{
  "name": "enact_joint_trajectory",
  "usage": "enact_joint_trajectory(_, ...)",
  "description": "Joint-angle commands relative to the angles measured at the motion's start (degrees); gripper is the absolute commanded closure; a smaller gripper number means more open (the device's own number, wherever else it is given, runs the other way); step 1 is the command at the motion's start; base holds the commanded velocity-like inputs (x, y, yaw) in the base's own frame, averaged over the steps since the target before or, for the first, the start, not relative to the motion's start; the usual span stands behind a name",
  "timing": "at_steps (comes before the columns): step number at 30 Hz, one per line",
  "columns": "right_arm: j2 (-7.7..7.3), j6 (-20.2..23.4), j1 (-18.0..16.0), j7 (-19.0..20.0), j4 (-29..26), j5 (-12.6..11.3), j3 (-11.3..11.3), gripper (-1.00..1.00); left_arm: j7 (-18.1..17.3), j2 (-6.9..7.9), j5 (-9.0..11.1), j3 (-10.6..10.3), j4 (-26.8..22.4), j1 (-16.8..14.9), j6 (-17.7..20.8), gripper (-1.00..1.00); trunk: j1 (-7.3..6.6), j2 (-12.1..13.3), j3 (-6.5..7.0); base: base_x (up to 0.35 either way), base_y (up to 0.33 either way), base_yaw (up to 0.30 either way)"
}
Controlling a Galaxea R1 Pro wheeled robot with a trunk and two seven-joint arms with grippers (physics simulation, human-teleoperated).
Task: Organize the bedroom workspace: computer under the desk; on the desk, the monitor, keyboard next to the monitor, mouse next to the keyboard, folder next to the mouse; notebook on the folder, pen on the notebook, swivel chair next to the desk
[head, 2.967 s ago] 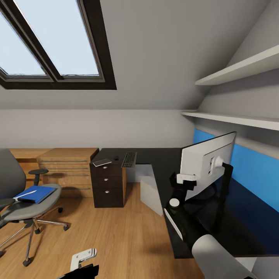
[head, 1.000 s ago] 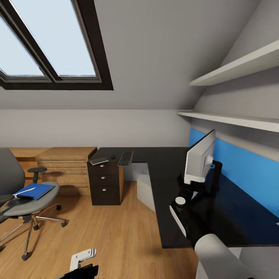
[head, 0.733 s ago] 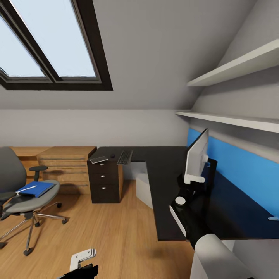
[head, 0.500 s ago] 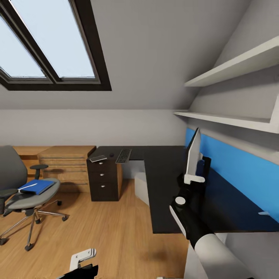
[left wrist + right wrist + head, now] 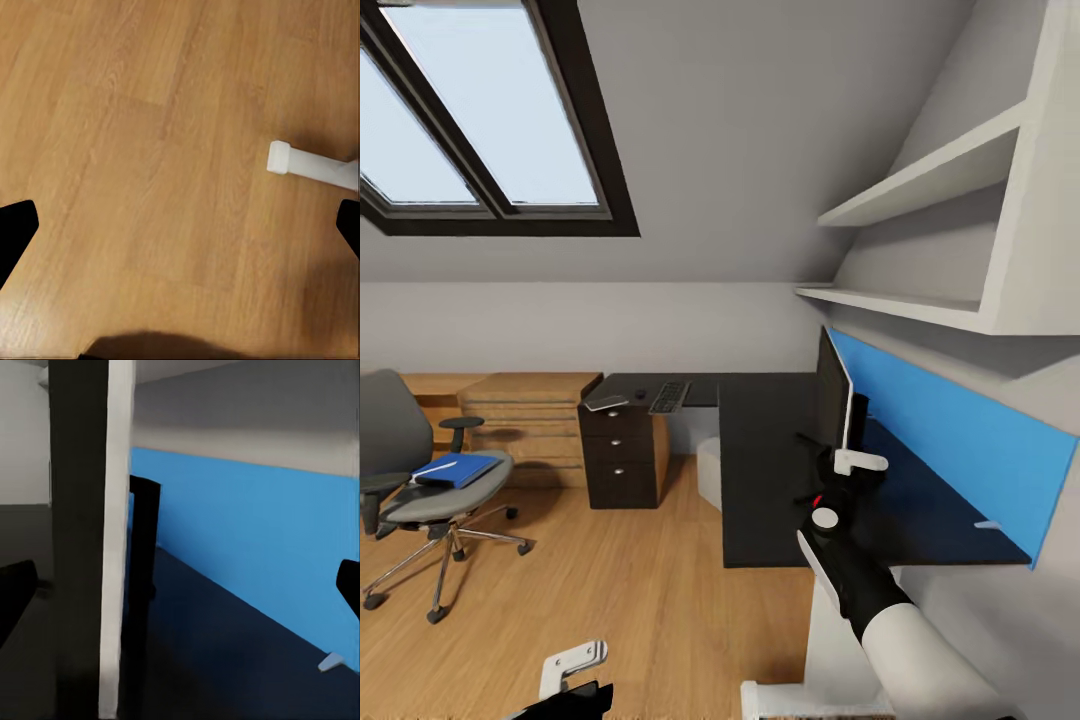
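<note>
Right gripper (image 5: 847, 462): fingers spread wide, monitor (image 5: 833, 392) between them, contact unclear.
Left gripper (image 5: 573, 668): low over the wood floor (image 5: 150, 150), fingers apart, holding nothing.
Monitor: upright on the black surface (image 5: 760, 470), just before the blue back panel (image 5: 950, 425).
Keyboard (image 5: 669, 396), notebook (image 5: 605, 402): far end of the surface.
Folder (image 5: 455, 469): on the swivel chair (image 5: 420, 480), well apart.
Overhead: white shelves (image 5: 920, 185).
</note>
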Motion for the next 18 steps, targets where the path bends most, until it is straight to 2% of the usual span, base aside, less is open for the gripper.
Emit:
enact_joint_trajectory(1,0.00,-0.2,-0.1,-0.2,0.1,0.1,0.1,-1.00,0.4,-0.04,0.6,0.1,-0.1,0.0,0.2,-1.00,-0.02,0.0,-0.06,-0.215,-0.197,0.000)
enact_joint_trajectory(9,-0.05,-0.3,-0.1,-0.1,0.1,0.1,0.2,-1.00,0.5,-0.04,0.6,0.1,-0.2,0.0,0.1,-1.00,-0.02,0.0,-0.06,-0.089,-0.162,0.000)
enact_joint_trajectory(18,0.08,-0.5,0.0,0.1,0.2,0.0,0.2,-1.00,0.5,-0.04,0.6,0.1,-0.2,0.0,0.2,-1.00,-0.02,0.0,-0.06,-0.004,-0.020,0.000)
